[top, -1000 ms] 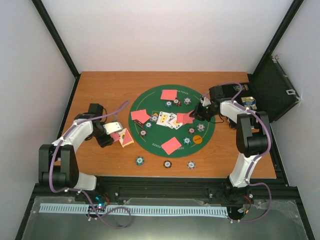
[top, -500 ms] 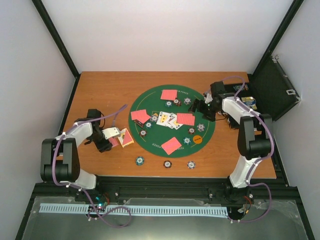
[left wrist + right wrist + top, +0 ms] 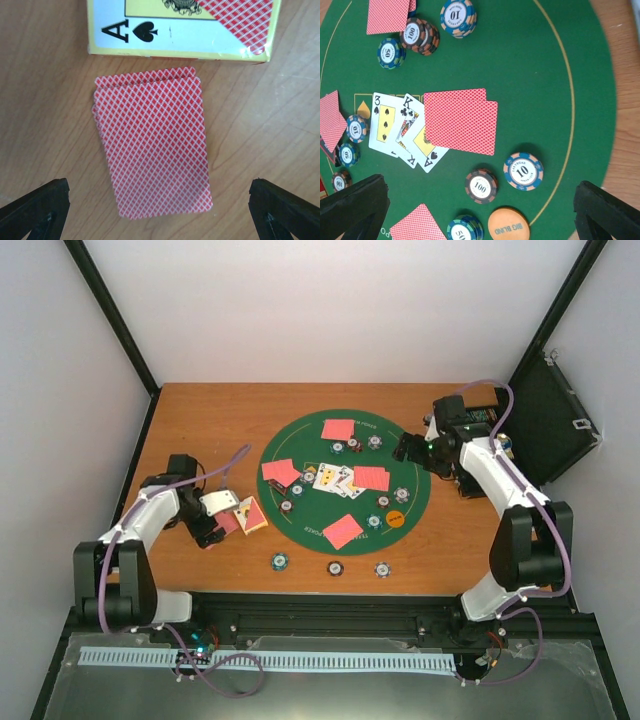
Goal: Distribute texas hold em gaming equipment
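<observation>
Each arm alternates white moulded link shells with black cylindrical joint housings; this applies to the left arm (image 3: pixel 150 512) and the right arm (image 3: pixel 497 468) alike. A purple cable (image 3: pixel 101 585) runs outside the left arm in loose loops, and a second purple cable (image 3: pixel 546 515) follows the right arm. The left tool (image 3: pixel 220 523) has a white body section behind black parts; the right tool (image 3: pixel 407 451) also has a white section. In the wrist views the left fingers (image 3: pixel 37 207) and right fingers (image 3: pixel 352 207) are matte black, wedge-shaped blocks. A green indicator light (image 3: pixel 429 437) shows near the right wrist.
</observation>
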